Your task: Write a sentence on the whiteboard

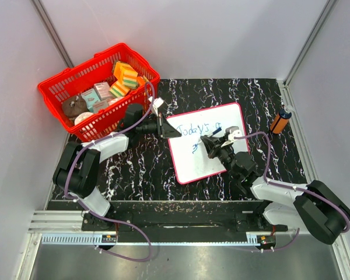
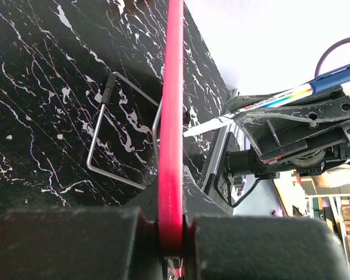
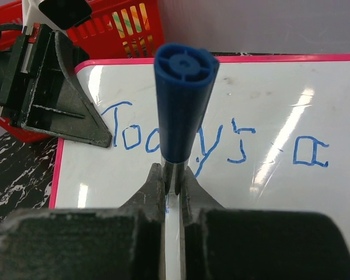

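Pinching blue marker (image 3: 184,105) between right fingers (image 3: 156,189), holding it over whiteboard (image 1: 189,160) middle | resting whiteboard on black marbled table (image 1: 140,169) | showing blue sentence (image 3: 128,133) "Today's a" across whiteboard's far half | clamping whiteboard's left red rim between pressed-in left fingers (image 2: 144,226) | standing beyond whiteboard's far-left corner: red basket (image 1: 58,87)

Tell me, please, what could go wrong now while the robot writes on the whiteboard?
1. The left gripper pinches the whiteboard only at its rim, so pressure from the marker might turn the board and bend the letters.
2. The right gripper holds the marker well back from its tip; the tip might wobble and spoil the blue letters.
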Tool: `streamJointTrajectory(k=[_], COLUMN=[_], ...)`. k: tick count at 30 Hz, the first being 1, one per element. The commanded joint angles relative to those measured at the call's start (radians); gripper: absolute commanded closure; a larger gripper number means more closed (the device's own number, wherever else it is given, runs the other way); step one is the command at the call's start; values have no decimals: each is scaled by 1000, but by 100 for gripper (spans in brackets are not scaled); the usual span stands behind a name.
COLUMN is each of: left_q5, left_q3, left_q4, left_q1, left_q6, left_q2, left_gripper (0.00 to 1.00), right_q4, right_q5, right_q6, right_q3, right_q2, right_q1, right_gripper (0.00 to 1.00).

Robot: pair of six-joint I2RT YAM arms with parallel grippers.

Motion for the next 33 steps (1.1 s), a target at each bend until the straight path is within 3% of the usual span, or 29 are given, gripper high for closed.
streamJointTrajectory(k=[1,33], left_q5=[-79,-79], left_q3=[-34,-30], left_q4=[-129,-137], left_q1=[-3,-3], left_q6=[136,142], left_q2=[-3,4], left_gripper=[100,100], right_q4=[18,-28], right_q5=[59,-3], right_q6=[-6,41], right_q3=[19,-57], right_q2=[-7,-60], right_q1=[-6,-6], right_gripper=[100,100])
